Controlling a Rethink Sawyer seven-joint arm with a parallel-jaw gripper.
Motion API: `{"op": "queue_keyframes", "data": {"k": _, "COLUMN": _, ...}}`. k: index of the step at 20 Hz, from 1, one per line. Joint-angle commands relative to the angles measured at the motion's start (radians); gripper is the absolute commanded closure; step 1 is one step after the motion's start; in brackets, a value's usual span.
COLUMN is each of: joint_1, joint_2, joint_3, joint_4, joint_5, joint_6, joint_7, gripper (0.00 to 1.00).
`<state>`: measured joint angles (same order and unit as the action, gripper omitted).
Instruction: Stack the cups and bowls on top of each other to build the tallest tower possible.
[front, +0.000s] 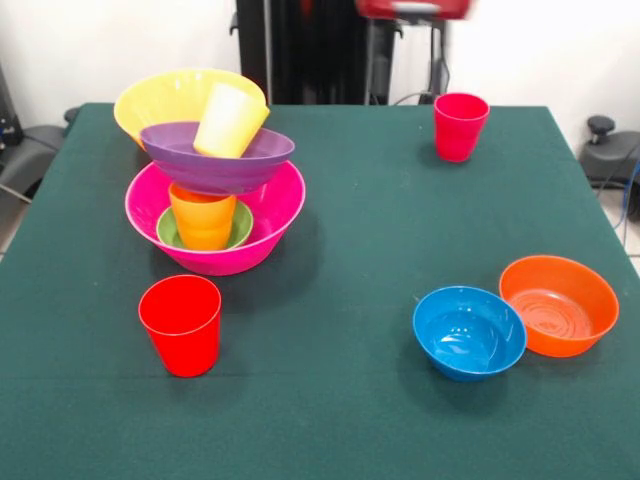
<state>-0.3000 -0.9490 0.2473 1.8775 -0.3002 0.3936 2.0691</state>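
The tower stands at the left: the big hot-pink bowl (282, 205) holds the small green bowl (240, 228), and the orange cup (203, 217) stands in that. The wide purple bowl (205, 165) rests on the orange cup. The yellow cup (230, 120) leans tilted in the purple bowl. The big orange-yellow bowl (160, 100) sits tilted behind them. The red cup (182, 325) stands upright in front of the tower. The crimson-pink cup (460, 126) stands far right. The blue bowl (468, 332) and the orange bowl (560, 305) sit side by side, near right. Only a blurred red arm part (415, 8) shows at the top edge.
The green tablecloth (350, 250) covers the table. The black pedestal (300, 50) stands behind the table's far edge. Dark equipment lies beyond the left edge (30, 150) and the right edge (605, 140).
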Motion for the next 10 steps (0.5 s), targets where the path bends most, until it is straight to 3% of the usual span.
{"op": "queue_keyframes", "data": {"k": 1, "joint_1": 0.163, "joint_2": 0.125, "joint_3": -0.168, "joint_4": -0.228, "joint_5": -0.009, "joint_6": 0.075, "joint_7": 0.261, "gripper": 0.00}}
{"op": "queue_keyframes", "data": {"k": 5, "joint_1": 0.172, "joint_2": 0.147, "joint_3": -0.184, "joint_4": -0.257, "joint_5": 0.040, "joint_6": 0.111, "joint_7": 0.244, "gripper": 0.00}}
{"op": "queue_keyframes", "data": {"k": 10, "joint_1": 0.160, "joint_2": 0.187, "joint_3": -0.177, "joint_4": -0.248, "joint_5": 0.075, "joint_6": 0.054, "joint_7": 0.225, "gripper": 0.00}}
